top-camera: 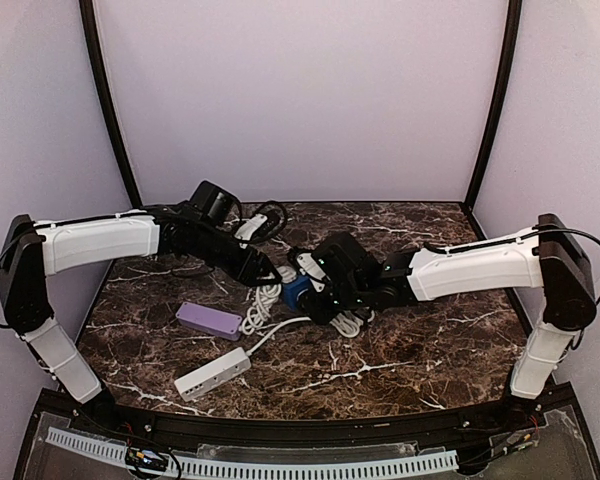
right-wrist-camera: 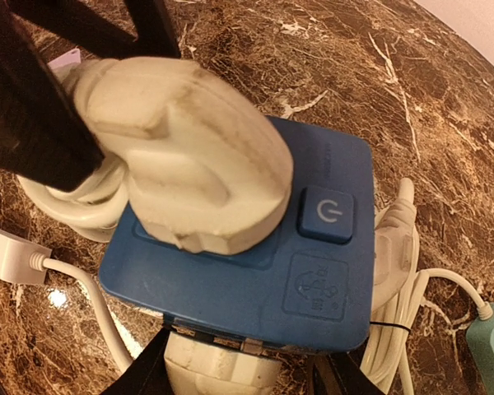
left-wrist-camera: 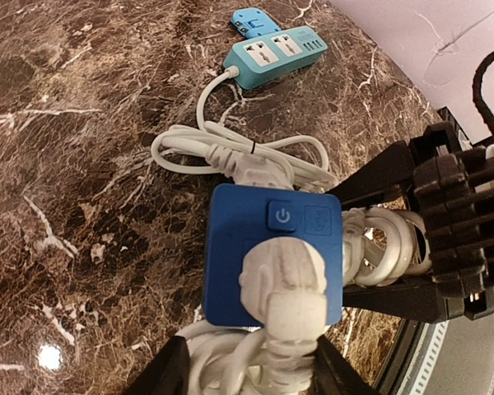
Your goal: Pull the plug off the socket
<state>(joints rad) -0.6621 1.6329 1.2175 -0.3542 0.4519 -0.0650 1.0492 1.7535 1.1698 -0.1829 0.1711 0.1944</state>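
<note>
Closing around the plug [right-wrist-camera: 189,148] by the left gripper [left-wrist-camera: 251,364] is seen, while the socket [right-wrist-camera: 230,288] is clamped by the right gripper [right-wrist-camera: 235,374].
The blue cube socket is found near the middle of the marble table [top-camera: 400,350], between the two arms and amid loops of white cord [left-wrist-camera: 230,152]. The white plug is seated fully in its face, beside the power button. The left fingers are about half open around the plug, and black pads are seen standing apart around it in the right wrist view. The right fingers are set at a middling width against opposite sides of the cube. A teal power strip [left-wrist-camera: 276,53] is seen farther back, well apart. A purple power strip [top-camera: 208,320] and a white power strip [top-camera: 212,373] are laid nearer the bases, left of the socket.
</note>
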